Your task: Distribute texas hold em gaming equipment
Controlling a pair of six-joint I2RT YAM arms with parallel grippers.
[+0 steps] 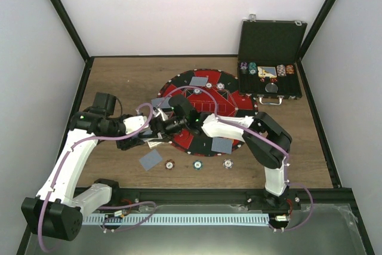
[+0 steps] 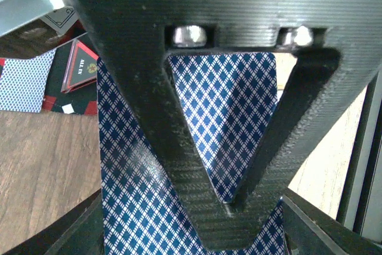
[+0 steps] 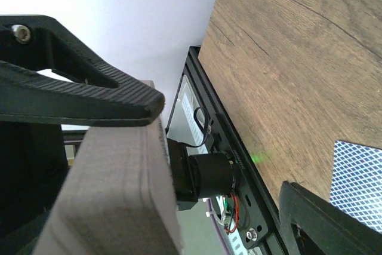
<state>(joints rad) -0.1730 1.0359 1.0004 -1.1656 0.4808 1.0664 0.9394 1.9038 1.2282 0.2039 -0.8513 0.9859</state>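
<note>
Pinching cards (image 2: 227,117), left tool (image 2: 230,208) nose-to-nose with right tool (image 3: 222,146)

Plain white walls (image 1: 179,10), wooden table (image 1: 119,82), black frame posts (image 1: 62,13).

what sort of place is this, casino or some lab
Most likely a robot test cell, not a casino: white panel walls in a black frame, a left arm and right arm bolted at the wooden table's near edge, and a poker mat.
</note>
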